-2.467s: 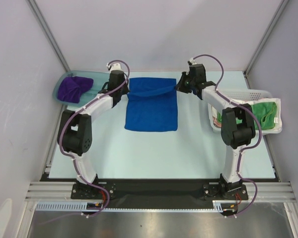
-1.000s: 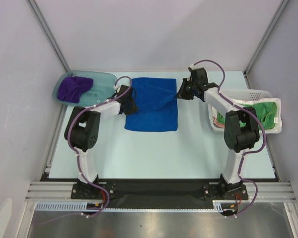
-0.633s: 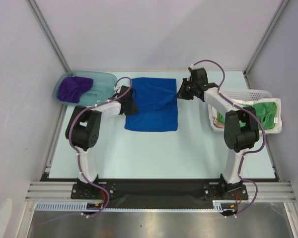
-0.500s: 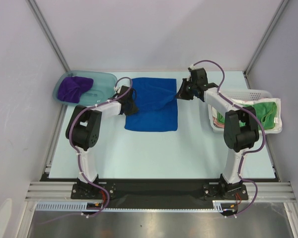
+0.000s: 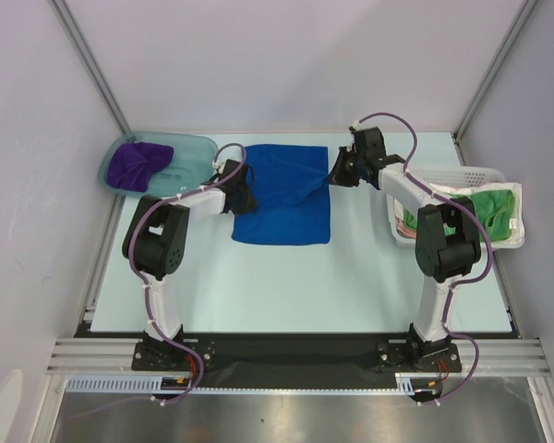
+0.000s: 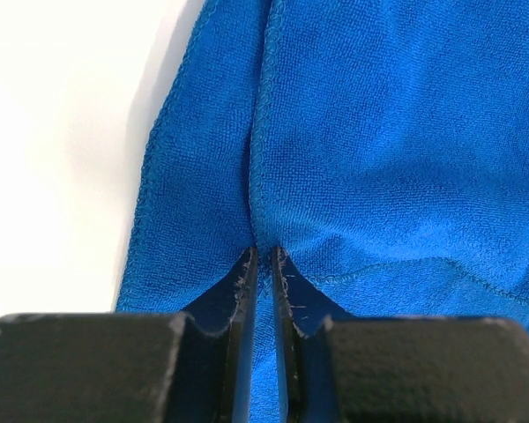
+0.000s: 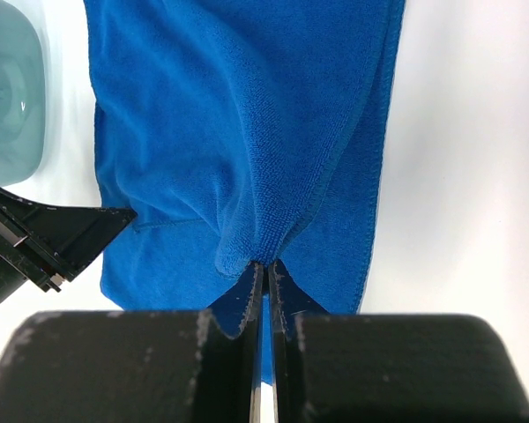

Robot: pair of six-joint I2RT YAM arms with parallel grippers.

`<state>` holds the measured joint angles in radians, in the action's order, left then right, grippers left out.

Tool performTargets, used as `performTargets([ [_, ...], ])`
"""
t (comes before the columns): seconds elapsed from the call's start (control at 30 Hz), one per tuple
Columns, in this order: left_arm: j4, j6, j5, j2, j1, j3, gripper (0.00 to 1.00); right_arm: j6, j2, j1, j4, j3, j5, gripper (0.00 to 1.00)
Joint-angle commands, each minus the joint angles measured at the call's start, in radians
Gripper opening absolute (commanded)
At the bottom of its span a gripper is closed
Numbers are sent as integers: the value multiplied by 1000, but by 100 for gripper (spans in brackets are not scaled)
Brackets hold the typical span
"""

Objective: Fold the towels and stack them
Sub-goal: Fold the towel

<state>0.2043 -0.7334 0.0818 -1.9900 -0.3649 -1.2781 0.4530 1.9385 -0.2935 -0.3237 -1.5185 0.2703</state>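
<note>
A blue towel (image 5: 284,194) lies on the table at the back middle, its far part lifted and pulled over the near part. My left gripper (image 5: 243,194) is shut on the towel's left corner; in the left wrist view the jaws pinch a hem of the towel (image 6: 353,132) at the gripper (image 6: 264,256). My right gripper (image 5: 333,177) is shut on the right corner, held a little higher; the right wrist view shows the cloth (image 7: 238,115) bunched into the gripper (image 7: 264,264). A purple towel (image 5: 137,162) lies in a bin at the back left. Green towels (image 5: 492,209) lie in a basket on the right.
A clear teal bin (image 5: 189,149) stands at the back left, and shows in the right wrist view (image 7: 9,97). A white basket (image 5: 462,175) stands at the right edge. Frame posts rise at the back corners. My left gripper's body (image 7: 44,242) shows in the right wrist view.
Both grippers have drawn the towel's far edge toward the near side; the left gripper came down from the far left corner to the towel's left middle. Little has moved in the last half second.
</note>
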Motion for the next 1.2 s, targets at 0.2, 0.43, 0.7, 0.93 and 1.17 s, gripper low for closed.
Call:
performTargets([
  [0.2,4,12,-11,3,-8,-46,20,4,4,-3,20,0,1,0],
  [0.43,10,14,-14,13,-8,-55,21,4,5,-3,23,0,3,0],
  [0.7,6,14,-20,2,-9,-59,19,4,5,1,23,0,6,0],
  [0.93,10,19,-22,0,-9,-66,13,4,5,2,23,3,6,0],
  [1.17,23,29,-16,2,-8,-67,11,4,0,4,21,6,1,0],
])
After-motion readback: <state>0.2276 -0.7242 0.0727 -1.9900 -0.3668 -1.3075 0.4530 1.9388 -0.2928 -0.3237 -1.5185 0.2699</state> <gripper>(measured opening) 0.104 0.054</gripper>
